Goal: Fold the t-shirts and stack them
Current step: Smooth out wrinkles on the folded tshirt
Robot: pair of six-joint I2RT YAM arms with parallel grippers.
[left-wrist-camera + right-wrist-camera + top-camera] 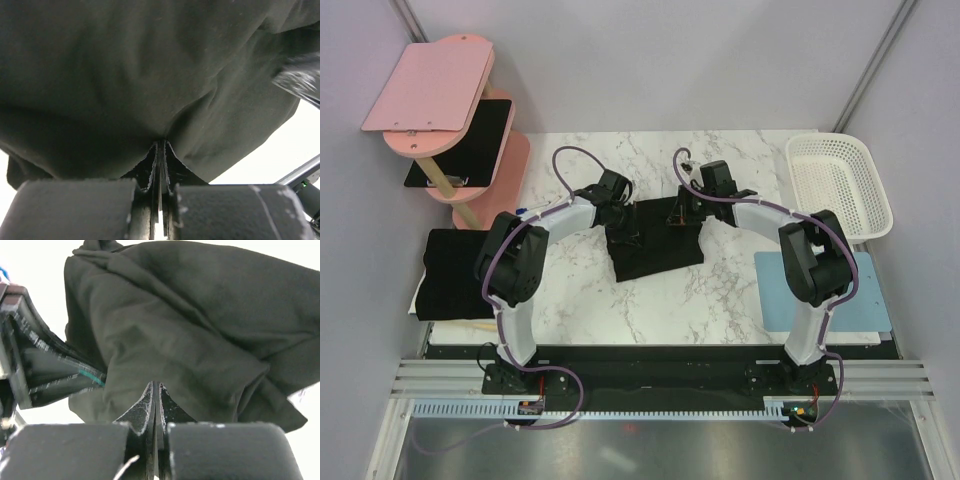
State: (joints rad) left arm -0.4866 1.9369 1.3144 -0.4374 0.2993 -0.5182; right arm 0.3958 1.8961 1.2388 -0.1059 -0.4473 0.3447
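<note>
Far over on the left stands a pink shelf stand [430, 100] with a black board [470, 140] on one of its shelves. Nearer to me, just left of the table [720, 300], a flat black t-shirt [455, 272] lies by itself, close to the left arm.

Next comes the left gripper [617, 205]. Its two fingers are pressed together, and they pinch the middle t-shirt [655, 250] well in from its left edge. This black shirt sits bunched up in the middle of the table, between the two arms.

The right gripper [688, 207] has its fingers pressed together too, and it pinches the same shirt well in from its right edge.

On the right, a white basket [840, 185] sits far back. A light blue mat [825, 290] lies nearer.
</note>
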